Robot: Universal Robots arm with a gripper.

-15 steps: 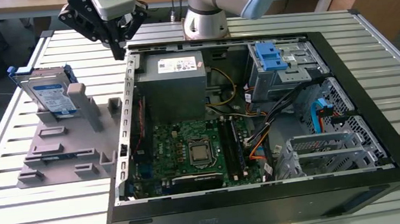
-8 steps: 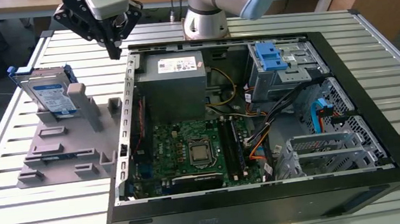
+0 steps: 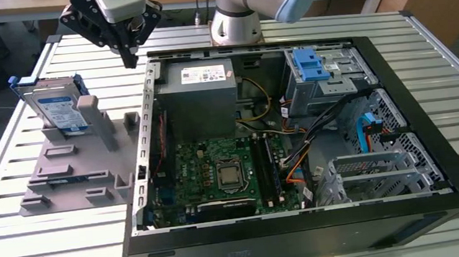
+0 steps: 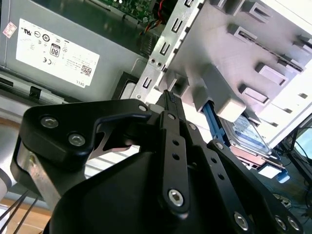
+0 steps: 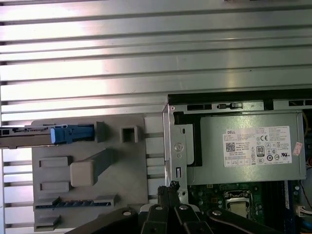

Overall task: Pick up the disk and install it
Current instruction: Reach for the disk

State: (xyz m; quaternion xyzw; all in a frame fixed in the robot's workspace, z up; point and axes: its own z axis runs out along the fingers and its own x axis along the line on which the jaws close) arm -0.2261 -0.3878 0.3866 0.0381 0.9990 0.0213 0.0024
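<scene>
One gripper (image 3: 131, 63): fingers drawn together, nothing held; hangs at the rim of the open computer case (image 3: 306, 240), by the power supply (image 3: 201, 87).
Disk (image 3: 57, 109): stands on edge in the grey fixture plate (image 3: 76, 173) (blue rails showing), on the exterior view's left, apart from the gripper.
Table (image 3: 40, 245): slatted metal, under the case and the plate.

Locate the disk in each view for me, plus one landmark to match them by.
Exterior view: disk stands upright in the grey fixture on the exterior view's left, beside the case.
Second wrist view: disk behind the fixture's block.
First wrist view: disk edge-on in the fixture's slot.
Shared landmark: the power supply with its white sticker.
</scene>
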